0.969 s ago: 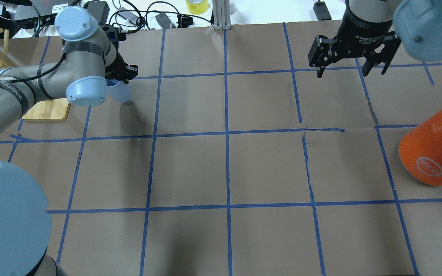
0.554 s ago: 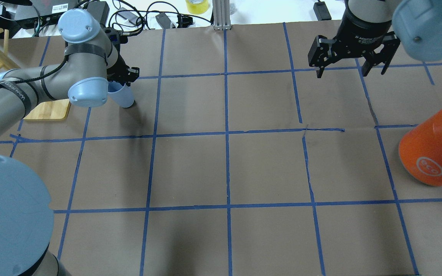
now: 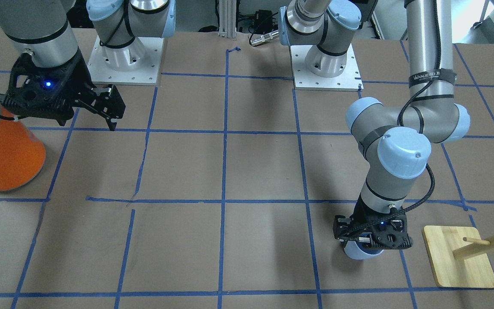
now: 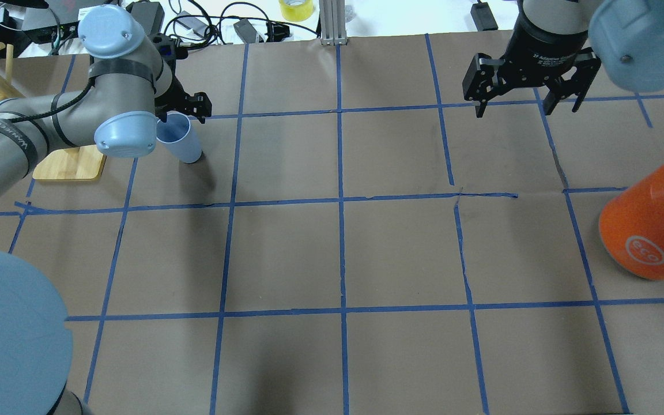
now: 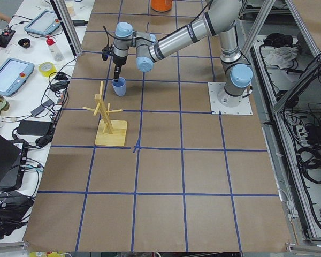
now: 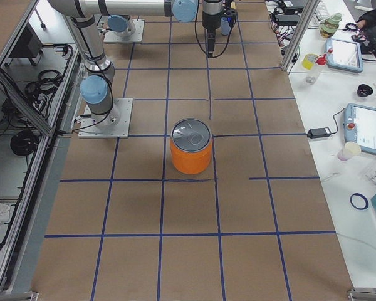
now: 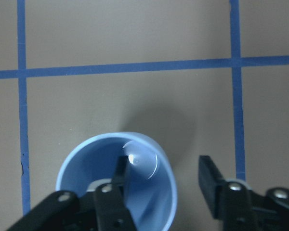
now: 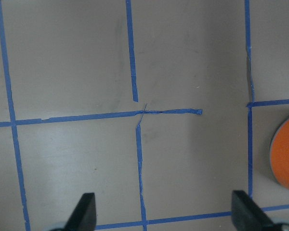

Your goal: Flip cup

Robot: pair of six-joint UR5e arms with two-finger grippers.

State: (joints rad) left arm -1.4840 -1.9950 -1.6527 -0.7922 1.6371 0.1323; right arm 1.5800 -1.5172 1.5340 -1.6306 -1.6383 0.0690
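The cup (image 4: 180, 140) is a small pale blue tumbler. It stands upright, mouth up, on the brown paper at the far left. It also shows in the front view (image 3: 357, 252) and the left side view (image 5: 119, 87). My left gripper (image 7: 164, 166) is open right above the cup (image 7: 151, 204), pointing down. One finger (image 7: 119, 174) is inside the mouth and the other (image 7: 208, 177) is outside, clear of the wall. It shows from overhead (image 4: 181, 112) too. My right gripper (image 4: 528, 106) is open and empty, high over the far right.
A large orange can (image 4: 649, 230) with a silver top stands at the right edge. A wooden peg stand on a board (image 4: 70, 164) sits just left of the cup. Cables and gear lie beyond the table's far edge.
The cup has gone from held in my closed left gripper to standing free with its mouth showing. My left wrist has risen slightly. The right arm has not moved.
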